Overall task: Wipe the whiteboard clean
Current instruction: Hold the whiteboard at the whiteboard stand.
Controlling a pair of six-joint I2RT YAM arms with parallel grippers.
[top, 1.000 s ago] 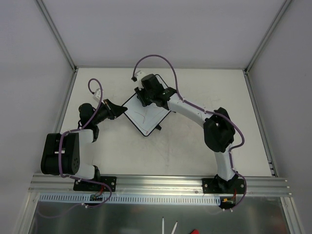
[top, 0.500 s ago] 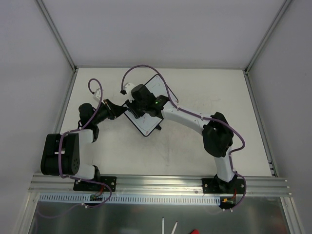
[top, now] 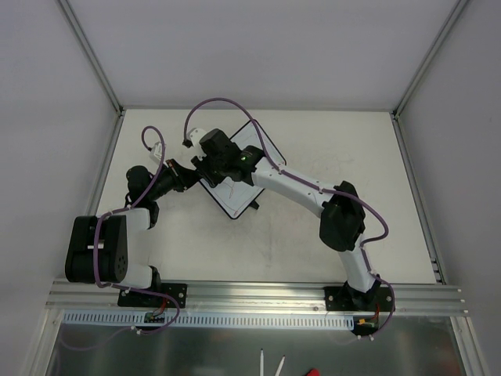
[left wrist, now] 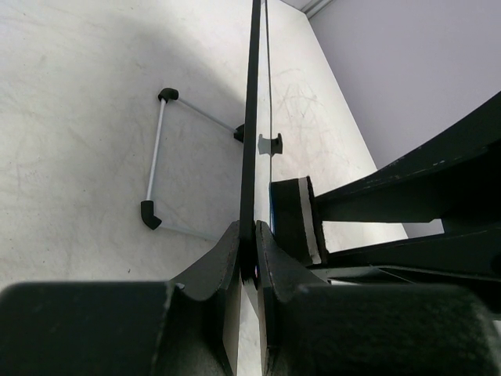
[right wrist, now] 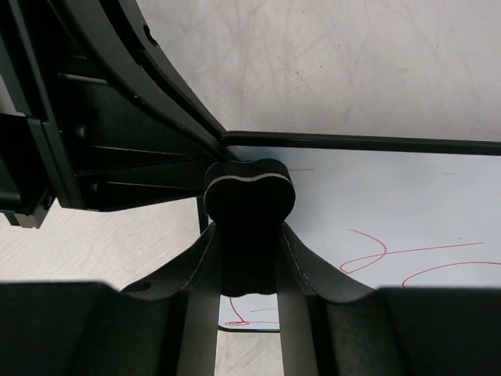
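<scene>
Since a second ago the right arm has swung leftward across the board, carrying its hand from the board's far middle to its left corner, close to the other arm; the left arm and the board have not shifted.

On the left, the left arm bends up from the near edge of the worktop point(top: 329, 141) and reaches toward the far side. The left hand point(top: 192, 174) is pressed onto the rim of the whiteboard point(top: 235, 196) at its left corner. In the left wrist view that hand point(left wrist: 254, 235) has its two fingers pinching the thin black rim, with the whiteboard point(left wrist: 255, 117) seen edge-on between them. A wire stand point(left wrist: 156, 164) with black-capped feet shows on the side of the board away from the eraser point(left wrist: 297, 215).

The whiteboard sits left of the middle of the worktop, toward the far edge, turned so its corners point like a diamond. Red scribbles point(right wrist: 376, 254) remain on the whiteboard point(right wrist: 407, 211).

The right hand point(top: 213, 160) is over the board's left corner, just beside the left hand. In its own wrist view the right hand point(right wrist: 249, 235) grips a black eraser point(right wrist: 249, 188), which lies against the white surface just inside the rim. The right arm stretches back to the near right.
</scene>
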